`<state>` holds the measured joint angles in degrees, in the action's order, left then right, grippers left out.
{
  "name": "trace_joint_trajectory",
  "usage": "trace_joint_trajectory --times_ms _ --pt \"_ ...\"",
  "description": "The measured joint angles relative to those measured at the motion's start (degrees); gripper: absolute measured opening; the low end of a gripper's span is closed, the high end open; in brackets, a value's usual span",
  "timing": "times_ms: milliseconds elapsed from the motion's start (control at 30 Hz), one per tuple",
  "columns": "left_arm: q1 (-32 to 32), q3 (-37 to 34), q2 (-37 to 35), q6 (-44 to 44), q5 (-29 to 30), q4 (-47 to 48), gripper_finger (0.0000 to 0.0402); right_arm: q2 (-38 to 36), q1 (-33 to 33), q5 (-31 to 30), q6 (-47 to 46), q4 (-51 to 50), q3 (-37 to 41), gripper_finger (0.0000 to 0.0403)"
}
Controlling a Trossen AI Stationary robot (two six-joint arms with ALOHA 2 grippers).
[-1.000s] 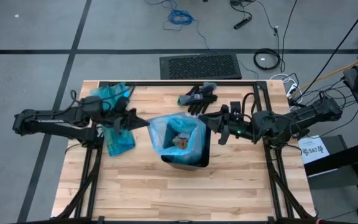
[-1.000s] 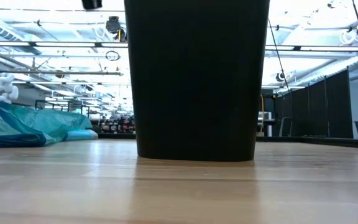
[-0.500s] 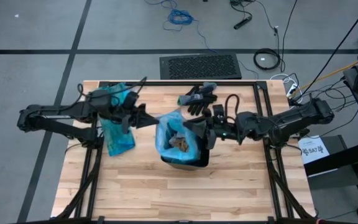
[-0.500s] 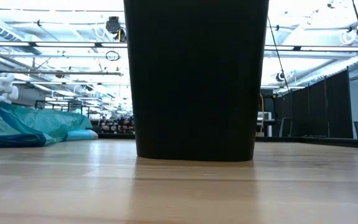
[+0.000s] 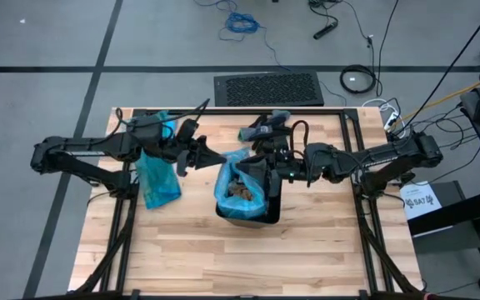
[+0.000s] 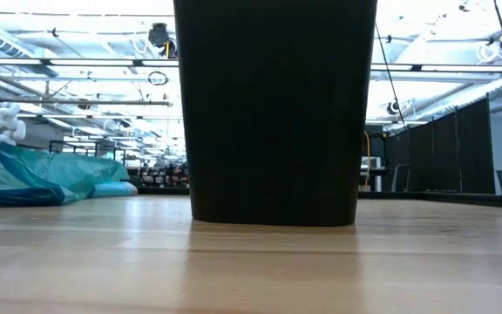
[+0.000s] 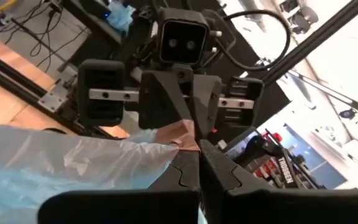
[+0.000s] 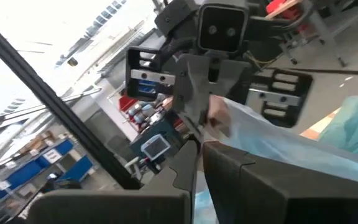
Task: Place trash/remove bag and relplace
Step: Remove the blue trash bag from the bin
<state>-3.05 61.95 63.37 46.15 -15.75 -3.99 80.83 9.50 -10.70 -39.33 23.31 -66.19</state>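
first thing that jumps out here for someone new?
The black plastic trash bin at the table's middle, lined with a pale blue plastic bag holding brown and white crumpled trash. Both dark arms meet over it: the left gripper is shut on the bag's rim and the right gripper is slightly open at it, pulled together above the bin. A spare teal bag lies to the left, and black gloves lie behind the bin.

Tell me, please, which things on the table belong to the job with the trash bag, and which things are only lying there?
Part of the job:
- black bin
- blue bag in the bin
- trash inside that bag
- left gripper and right gripper, both at the bag's rim

Only lying there:
- black gloves at the table's far edge
- loose teal bags on the left side
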Motion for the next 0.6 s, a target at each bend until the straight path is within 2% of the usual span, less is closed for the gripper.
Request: trace_joint_trajectory --times_ms 333,600 --pt "2.5 4.3 5.7 0.0 2.3 -0.2 0.0000 -0.1 -1.9 3.6 0.9 -0.2 0.0 0.0048" --pt "3.5 6.7 7.9 0.0 2.8 0.0 0.0000 -0.2 -2.4 4.9 1.1 0.4 0.0 0.0052"
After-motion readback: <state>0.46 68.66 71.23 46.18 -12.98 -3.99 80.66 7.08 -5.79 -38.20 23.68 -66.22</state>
